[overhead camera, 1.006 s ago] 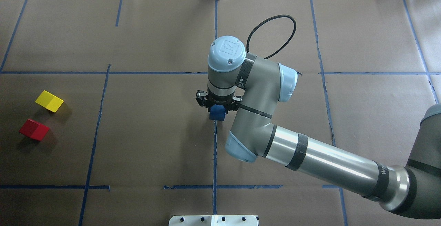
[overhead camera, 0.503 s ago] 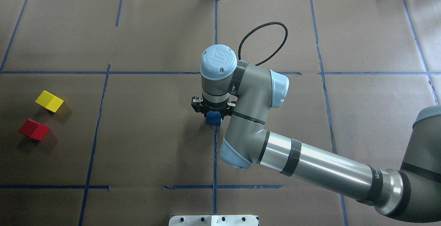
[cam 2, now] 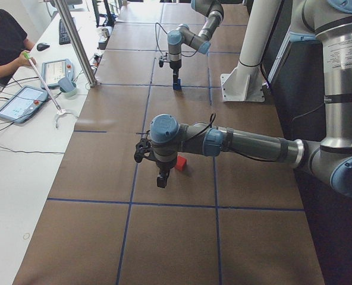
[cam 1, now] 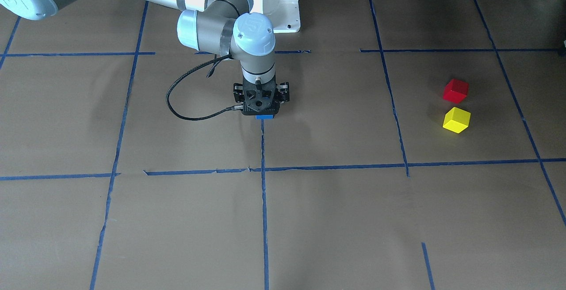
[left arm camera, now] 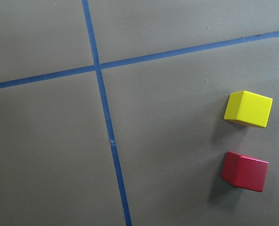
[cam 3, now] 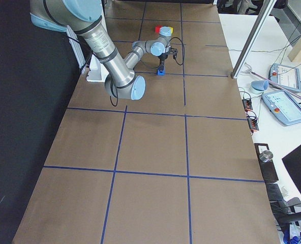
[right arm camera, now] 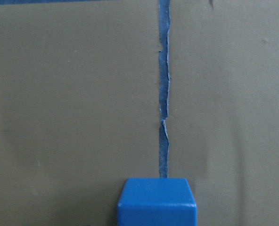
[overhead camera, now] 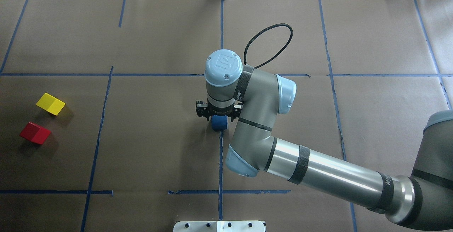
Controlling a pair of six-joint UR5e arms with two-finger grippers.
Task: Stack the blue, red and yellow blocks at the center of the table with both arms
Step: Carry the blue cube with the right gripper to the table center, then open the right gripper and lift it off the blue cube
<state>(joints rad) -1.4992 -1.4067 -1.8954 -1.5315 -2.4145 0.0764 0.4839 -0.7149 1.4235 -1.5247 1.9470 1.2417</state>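
My right gripper (overhead camera: pixel 218 117) is opening around the blue block (overhead camera: pixel 219 122), low over the table's centre tape line. The block shows under the gripper in the front view (cam 1: pixel 265 116) and at the bottom of the right wrist view (right arm camera: pixel 157 200). The yellow block (overhead camera: pixel 50 103) and the red block (overhead camera: pixel 34 132) lie side by side at the table's left, apart from each other, and both show in the left wrist view. My left gripper (cam 2: pixel 162 180) shows only in the exterior left view, next to the red block (cam 2: pixel 181 163). I cannot tell whether it is open or shut.
Blue tape lines (overhead camera: pixel 221 161) divide the brown table cover into squares. The white robot base plate (cam 1: pixel 283 7) stands at the robot's side. A side table with tablets (cam 2: pixel 21 101) and an operator runs along the far edge.
My right gripper has moved left and lower with the blue block, settling over the centre tape line. The red and yellow blocks have not moved.
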